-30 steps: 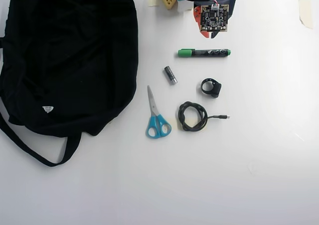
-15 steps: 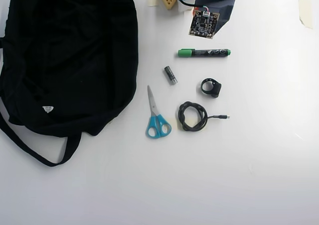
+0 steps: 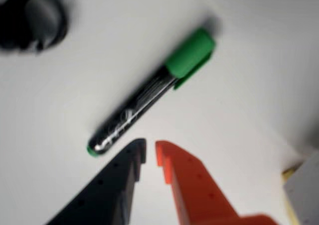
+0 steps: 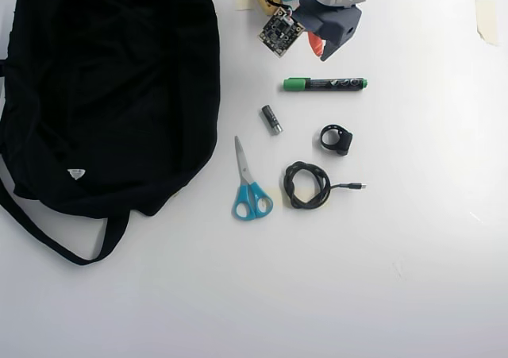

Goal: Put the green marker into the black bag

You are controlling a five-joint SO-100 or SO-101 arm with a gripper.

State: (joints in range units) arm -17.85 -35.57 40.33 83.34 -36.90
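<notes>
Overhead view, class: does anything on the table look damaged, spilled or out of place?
Nothing stands out. The green marker, capped, lies flat below the gripper; scissors, coiled cable and black bag lie intact and apart.

glossy plastic green marker (image 3: 149,98), matt cloth black bag (image 4: 111,88)

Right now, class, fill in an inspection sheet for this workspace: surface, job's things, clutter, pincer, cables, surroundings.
Surface: white table, bare at the lower right.
Job's things: green marker lying flat, untouched; black bag at the overhead view's left.
Clutter: blue-handled scissors, grey metal cylinder, small black ring-shaped part.
Pincer: pincer slightly open, empty, just short of the marker.
Cables: coiled black cable, plug end loose.
Surroundings: tape piece on the table.
</notes>
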